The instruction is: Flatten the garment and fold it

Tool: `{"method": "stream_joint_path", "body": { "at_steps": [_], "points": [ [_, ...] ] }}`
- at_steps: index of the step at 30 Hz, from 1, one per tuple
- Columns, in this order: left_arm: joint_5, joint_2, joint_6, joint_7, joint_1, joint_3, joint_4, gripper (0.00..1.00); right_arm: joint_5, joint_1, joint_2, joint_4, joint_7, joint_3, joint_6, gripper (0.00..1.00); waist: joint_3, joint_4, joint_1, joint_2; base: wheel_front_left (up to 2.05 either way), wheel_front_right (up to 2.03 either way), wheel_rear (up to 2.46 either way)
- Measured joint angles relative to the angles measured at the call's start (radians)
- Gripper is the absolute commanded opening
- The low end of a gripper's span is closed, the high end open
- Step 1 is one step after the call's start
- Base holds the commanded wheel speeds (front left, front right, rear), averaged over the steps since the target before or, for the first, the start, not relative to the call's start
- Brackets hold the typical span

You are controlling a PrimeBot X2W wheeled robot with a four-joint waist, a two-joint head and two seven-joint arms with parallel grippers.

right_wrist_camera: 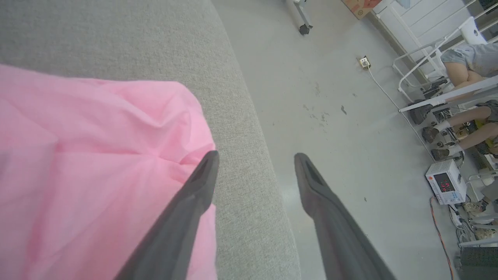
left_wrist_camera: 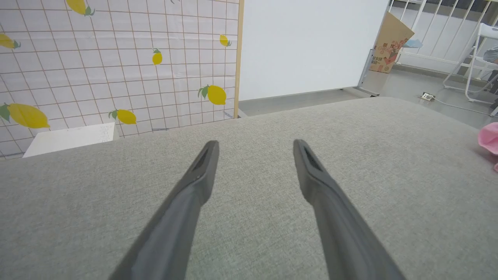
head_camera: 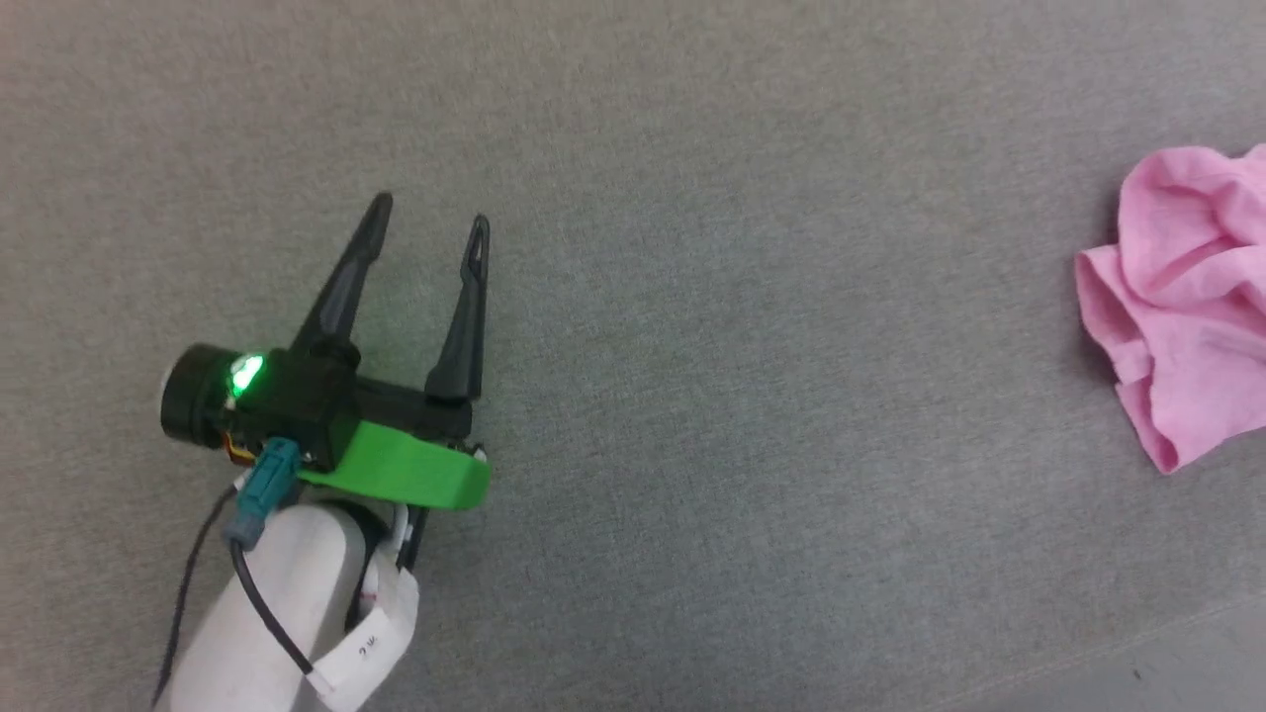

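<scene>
So the left gripper point(head_camera: 430, 213), two long dark tapered fingers on a black body with a bright green plastic collar point(head_camera: 415, 480) and a rounded white forearm point(head_camera: 287, 613) behind it, sits well off to the left of the crumpled light pink cloth garment point(head_camera: 1182, 297), jaws spread wide with nothing in them. The right gripper point(right_wrist_camera: 255, 156) is gaping too, nothing between the fingers. One fingertip point(right_wrist_camera: 206, 171) overlaps the garment's edge and the other is out past it, can't tell if it's actually touching.
</scene>
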Motion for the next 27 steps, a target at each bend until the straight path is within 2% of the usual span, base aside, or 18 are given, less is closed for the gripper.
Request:
{"method": "stream_joint_path", "body": {
  "at_steps": [4,11,18,27],
  "points": [
    [-0.017,-0.022,0.017,-0.012,0.061,0.008,0.024,1.0,-0.027,0.085,0.023,-0.013,-0.047,-0.054,0.0,1.0,-0.074,0.008,-0.0002,0.0,0.0,0.0,0.0],
    [-0.032,-0.045,0.053,-0.02,0.184,0.037,0.04,1.0,-0.009,0.28,0.141,-0.154,-0.077,-0.066,0.0,1.0,-0.211,0.032,-0.0002,0.0,0.0,0.0,0.0],
    [-0.034,-0.048,0.074,-0.021,0.265,0.072,0.046,1.0,0.034,0.446,0.284,-0.404,-0.031,-0.042,0.0,1.0,-0.327,0.077,-0.0003,0.0,0.0,0.0,0.0],
    [-0.034,-0.04,0.078,-0.023,0.3,0.115,0.061,1.0,0.073,0.557,0.435,-0.765,0.062,0.063,0.0,1.0,-0.412,0.181,-0.0002,0.0,0.0,0.0,0.0]
  ]
}}
